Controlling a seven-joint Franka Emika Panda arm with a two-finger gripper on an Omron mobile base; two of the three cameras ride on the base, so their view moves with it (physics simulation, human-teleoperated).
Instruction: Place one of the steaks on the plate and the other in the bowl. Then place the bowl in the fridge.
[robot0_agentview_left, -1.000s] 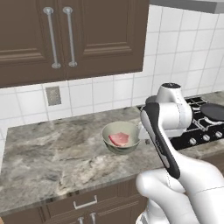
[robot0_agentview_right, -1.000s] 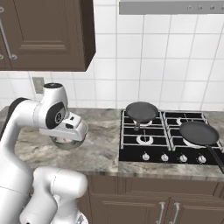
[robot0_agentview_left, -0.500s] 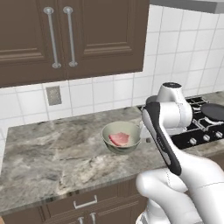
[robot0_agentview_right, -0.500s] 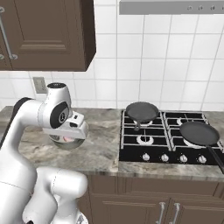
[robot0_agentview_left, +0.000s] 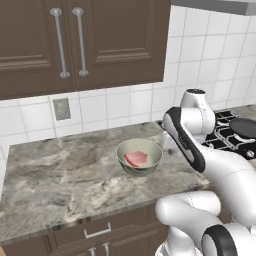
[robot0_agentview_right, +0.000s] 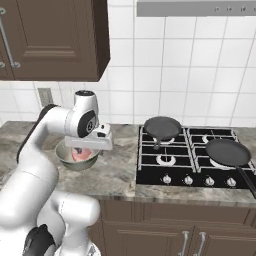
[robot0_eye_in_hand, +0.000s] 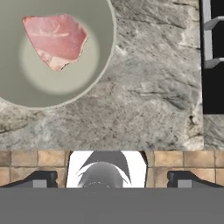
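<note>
Since the earlier frame the arm has shifted slightly, its claw (robot0_eye_in_hand: 108, 181) staying above the tabletop (robot0_agentview_left: 60, 175) beside the bowl (robot0_agentview_left: 140, 156). Claw released, jaws wide, grasping nothing. One steak (robot0_eye_in_hand: 56, 39) lies flat inside the bowl (robot0_eye_in_hand: 26, 83), which stands on the marble left of the stove (robot0_agentview_right: 195, 160), probably awaiting a rim grasp for carriage to the fridge.

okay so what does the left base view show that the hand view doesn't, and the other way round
Left base view alone: the brown wall cabinets, the wall outlet, the white tiles and a dark frying pan. Hand view alone: the open gripper from above, over the front edge of the counter. Both: the bowl with a steak in it, the marbled counter and the stove.
</note>
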